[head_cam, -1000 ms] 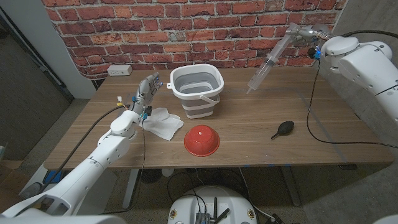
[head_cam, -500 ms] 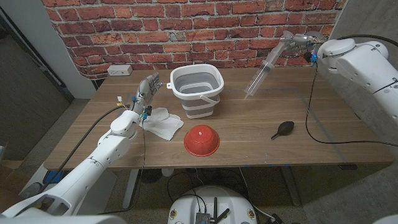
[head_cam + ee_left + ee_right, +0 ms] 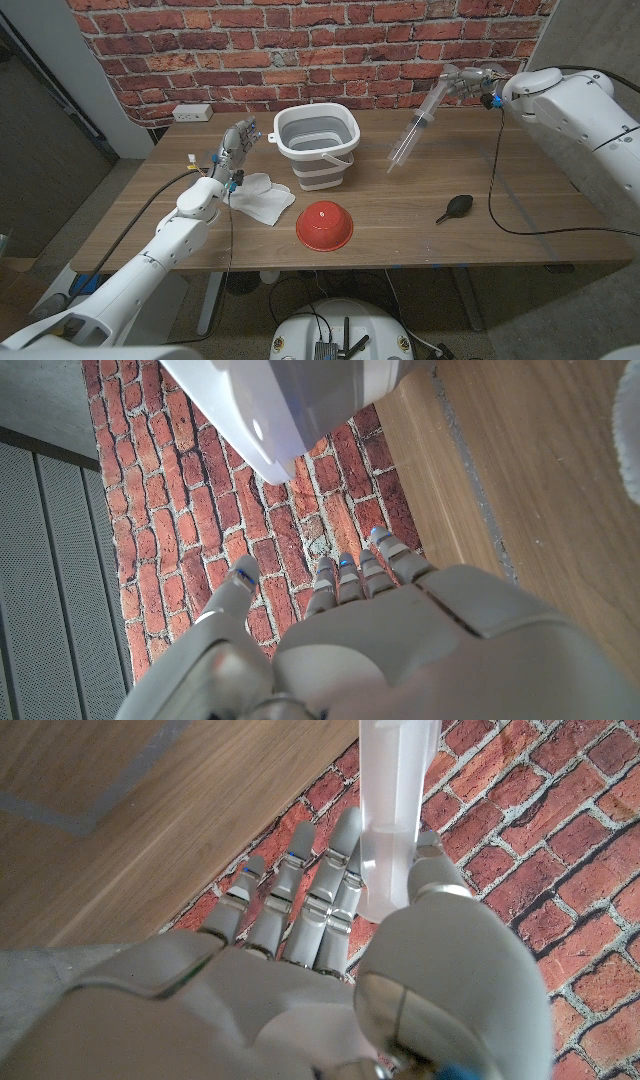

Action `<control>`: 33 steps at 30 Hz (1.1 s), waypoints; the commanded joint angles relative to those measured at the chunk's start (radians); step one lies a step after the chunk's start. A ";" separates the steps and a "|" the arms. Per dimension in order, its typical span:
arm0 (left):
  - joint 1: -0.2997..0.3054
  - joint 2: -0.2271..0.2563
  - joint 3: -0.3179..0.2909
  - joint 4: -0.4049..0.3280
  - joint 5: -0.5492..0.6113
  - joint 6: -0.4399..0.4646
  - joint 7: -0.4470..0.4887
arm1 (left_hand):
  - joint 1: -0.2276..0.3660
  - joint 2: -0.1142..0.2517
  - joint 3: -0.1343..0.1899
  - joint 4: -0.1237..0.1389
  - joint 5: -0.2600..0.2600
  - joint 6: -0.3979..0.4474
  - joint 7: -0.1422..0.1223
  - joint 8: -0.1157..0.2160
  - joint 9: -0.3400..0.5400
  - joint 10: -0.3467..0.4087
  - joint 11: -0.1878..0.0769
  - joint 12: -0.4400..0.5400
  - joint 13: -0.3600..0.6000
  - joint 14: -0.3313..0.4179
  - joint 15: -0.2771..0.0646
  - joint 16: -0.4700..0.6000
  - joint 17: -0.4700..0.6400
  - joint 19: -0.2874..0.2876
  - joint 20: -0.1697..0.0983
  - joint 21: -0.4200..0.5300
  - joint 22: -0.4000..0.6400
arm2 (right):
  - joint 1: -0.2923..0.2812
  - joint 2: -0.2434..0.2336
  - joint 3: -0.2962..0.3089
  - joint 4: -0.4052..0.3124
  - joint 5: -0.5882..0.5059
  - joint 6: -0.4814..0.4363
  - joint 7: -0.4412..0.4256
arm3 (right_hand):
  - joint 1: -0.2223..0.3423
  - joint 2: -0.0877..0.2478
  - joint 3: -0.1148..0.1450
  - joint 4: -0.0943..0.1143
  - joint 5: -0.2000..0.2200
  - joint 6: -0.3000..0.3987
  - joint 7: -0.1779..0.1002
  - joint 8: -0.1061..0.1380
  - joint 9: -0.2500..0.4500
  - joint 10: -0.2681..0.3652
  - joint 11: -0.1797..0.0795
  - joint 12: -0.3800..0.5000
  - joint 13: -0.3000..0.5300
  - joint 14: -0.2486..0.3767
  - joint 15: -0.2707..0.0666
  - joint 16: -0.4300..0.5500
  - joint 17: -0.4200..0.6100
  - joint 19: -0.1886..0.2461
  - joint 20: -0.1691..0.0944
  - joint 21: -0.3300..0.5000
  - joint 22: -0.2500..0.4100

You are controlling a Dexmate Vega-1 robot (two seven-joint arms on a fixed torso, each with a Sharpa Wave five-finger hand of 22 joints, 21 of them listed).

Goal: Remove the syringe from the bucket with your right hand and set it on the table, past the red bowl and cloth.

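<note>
The syringe (image 3: 414,131) was clear glossy plastic, the bucket (image 3: 316,146) smooth white plastic, the cloth (image 3: 262,197) soft white fabric, the desk (image 3: 400,215) matt wood.

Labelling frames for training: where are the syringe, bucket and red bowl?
syringe (image 3: 412,134), head view, mid barrel.
bucket (image 3: 318,170), head view, front wall.
red bowl (image 3: 324,224), head view, upturned base.

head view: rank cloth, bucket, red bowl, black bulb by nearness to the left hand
From the left hand:
1. cloth, beside it, just below
2. bucket, to its right
3. red bowl, toward the table's front
4. black bulb, far right
</note>
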 commanded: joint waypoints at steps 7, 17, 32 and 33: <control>0.018 0.009 -0.004 -0.025 0.002 0.011 0.013 | 0.002 0.075 0.004 0.001 0.002 0.012 -0.001 0.001 0.006 0.005 0.004 0.004 0.004 0.006 0.007 0.006 0.002 -0.005 -0.054 0.004 0.005 | 0.008 -0.001 -0.053 0.015 0.023 -0.025 0.056 | 0.032 0.036 0.002 0.003 0.007 0.011 0.000 0.008 0.000 0.112 -0.103 0.003 0.004 0.010 -0.113 -0.004 0.007 0.002 -0.003 -0.001 0.003; 0.034 0.007 -0.006 -0.034 0.002 0.003 0.019 | 0.003 0.075 0.004 0.000 0.002 0.012 -0.002 0.001 0.006 0.005 0.003 0.004 0.004 0.007 0.008 0.006 0.001 -0.005 -0.054 0.004 0.005 | -0.002 0.012 -0.062 0.022 0.032 -0.025 0.055 | 0.033 0.038 0.003 0.002 0.008 0.009 0.000 0.009 -0.001 0.110 -0.103 0.002 0.005 0.009 -0.115 -0.008 0.007 0.003 -0.004 0.000 0.003; 0.061 0.016 -0.014 -0.060 -0.001 0.004 0.026 | 0.003 0.076 0.003 0.000 0.002 0.012 -0.001 0.000 0.006 0.006 0.004 0.004 0.004 0.006 0.009 0.006 0.001 -0.005 -0.054 0.004 0.005 | -0.021 0.020 -0.085 0.033 0.036 -0.008 0.075 | 0.034 0.037 0.001 0.001 0.009 0.007 0.000 0.010 -0.001 0.108 -0.104 -0.001 0.004 0.007 -0.114 -0.009 0.009 0.005 -0.003 0.000 0.003; 0.061 0.016 -0.014 -0.061 -0.001 0.005 0.026 | 0.003 0.076 0.003 0.000 0.002 0.012 -0.001 0.000 0.006 0.006 0.004 0.004 0.004 0.005 0.009 0.006 0.001 -0.005 -0.054 0.004 0.005 | -0.021 0.021 -0.087 0.035 0.035 -0.007 0.078 | 0.034 0.036 0.001 0.000 0.009 0.007 0.001 0.011 0.000 0.109 -0.104 0.000 0.004 0.007 -0.115 -0.009 0.010 0.005 -0.002 0.000 0.003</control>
